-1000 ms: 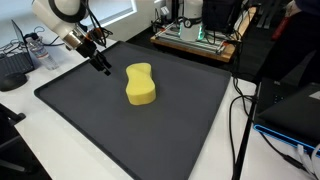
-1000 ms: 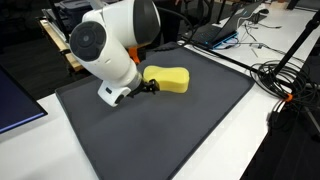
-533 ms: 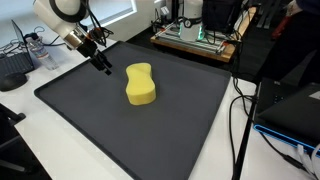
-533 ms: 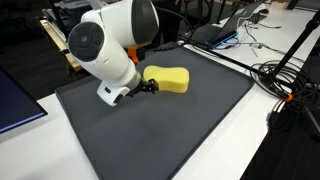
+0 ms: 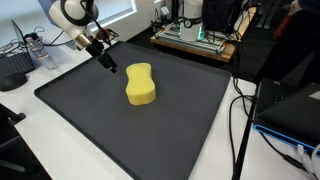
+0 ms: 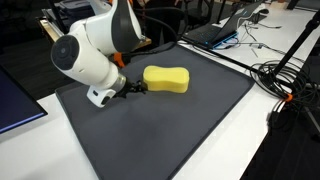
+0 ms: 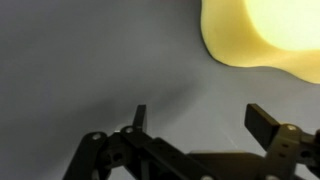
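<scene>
A yellow sponge with a waisted shape (image 5: 141, 84) (image 6: 166, 78) lies on the dark grey mat (image 5: 150, 130) (image 6: 170, 130). My gripper (image 5: 109, 66) (image 6: 137, 88) hovers low over the mat just beside the sponge, clear of it. In the wrist view the gripper (image 7: 200, 118) stands open, its two fingers wide apart with only bare mat between them. The sponge (image 7: 262, 35) fills the upper right corner of that view, ahead of the fingertips and off to one side.
The mat lies on a white table (image 5: 60, 150). Cables (image 5: 240, 110) (image 6: 285, 80) run along one edge. A keyboard (image 5: 14, 68), a wooden crate with electronics (image 5: 195, 40) and a laptop (image 6: 225, 30) stand round the mat.
The arm has moved across and come down a little nearer the mat. The jaws stay open. The sponge has not moved.
</scene>
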You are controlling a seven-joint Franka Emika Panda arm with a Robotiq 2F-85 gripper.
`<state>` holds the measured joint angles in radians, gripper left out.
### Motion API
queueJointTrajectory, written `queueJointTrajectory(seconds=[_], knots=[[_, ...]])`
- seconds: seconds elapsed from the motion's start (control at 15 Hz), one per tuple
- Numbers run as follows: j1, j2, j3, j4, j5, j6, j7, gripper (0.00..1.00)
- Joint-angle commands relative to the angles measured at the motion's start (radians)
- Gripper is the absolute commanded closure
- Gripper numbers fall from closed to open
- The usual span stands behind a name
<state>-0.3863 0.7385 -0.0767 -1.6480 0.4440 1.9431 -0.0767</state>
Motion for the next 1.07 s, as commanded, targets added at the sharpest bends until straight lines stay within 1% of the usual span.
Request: queueJointTrajectory(seconds=[0.0,0.13,0.33,0.53,0.67,1.0], knots=[[-0.072,-0.121,0.020,-0.183,0.124,0.067,-0.130,0.00],[-0.103,-0.159,0.023,-0.239,0.212,0.091,-0.195,0.00],[-0.118,-0.201,0.003,-0.296,0.308,0.083,-0.284,0.00],[-0.110,-0.244,-0.021,-0.358,0.360,0.079,-0.355,0.00],[-0.098,-0.272,-0.038,-0.403,0.374,0.091,-0.383,0.00],[-0.094,-0.349,-0.074,-0.528,0.428,0.128,-0.443,0.00]])
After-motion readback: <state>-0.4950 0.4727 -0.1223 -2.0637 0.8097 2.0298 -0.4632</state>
